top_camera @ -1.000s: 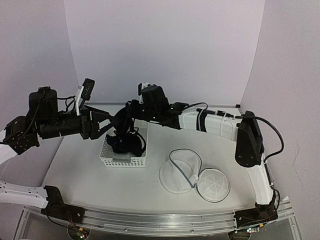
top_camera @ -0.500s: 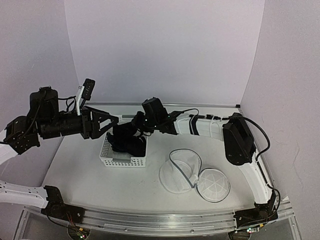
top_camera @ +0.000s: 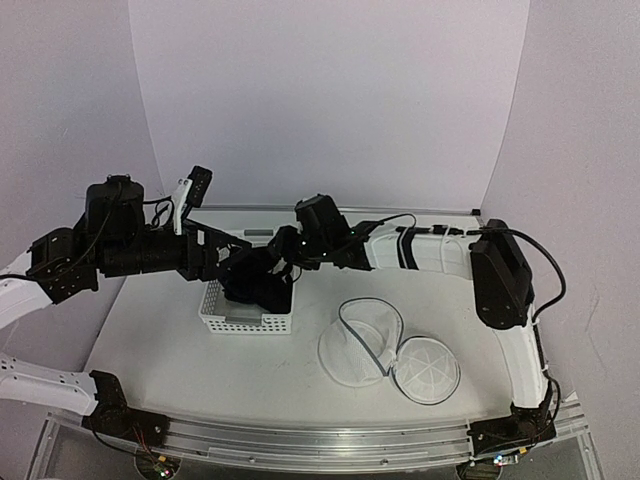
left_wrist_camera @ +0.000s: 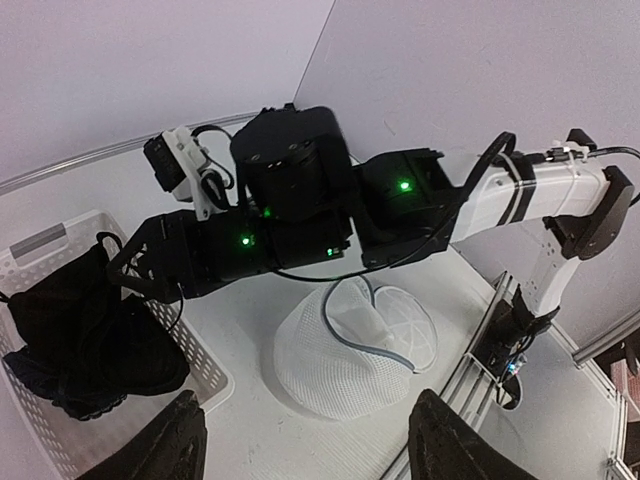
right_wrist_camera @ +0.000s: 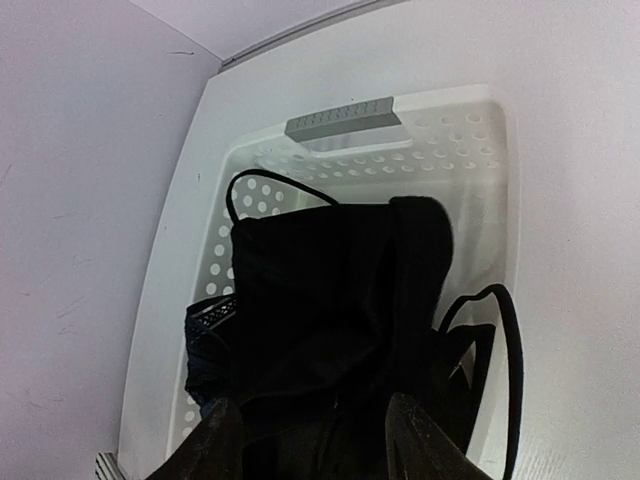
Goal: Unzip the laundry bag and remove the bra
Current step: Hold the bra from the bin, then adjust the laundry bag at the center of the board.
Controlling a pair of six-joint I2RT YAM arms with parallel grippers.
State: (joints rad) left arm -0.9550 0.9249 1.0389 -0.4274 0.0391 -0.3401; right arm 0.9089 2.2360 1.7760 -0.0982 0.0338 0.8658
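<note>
Bra (right_wrist_camera: 330, 300) lies in the basket (right_wrist_camera: 455, 140) w/ your R hand (right_wrist_camera: 310, 430) straddling it; can't tell if it's gripping. Your L hand (left_wrist_camera: 305, 445) is spread wide, high above basket. Laundry bag (top_camera: 365, 345) lies right of basket.

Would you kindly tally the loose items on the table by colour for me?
White: 2, the laundry bag and the basket
Black: 1, the bra, lying in the basket
Total: 3

Left gripper (left_wrist_camera: 315, 445) fingers stand wide apart. Beyond them the bra (left_wrist_camera: 85, 330) lies in the basket (left_wrist_camera: 207, 368) — right gripper (left_wrist_camera: 140, 265) just above it — with the bag (left_wrist_camera: 345, 350) rightward, unzipped.
</note>
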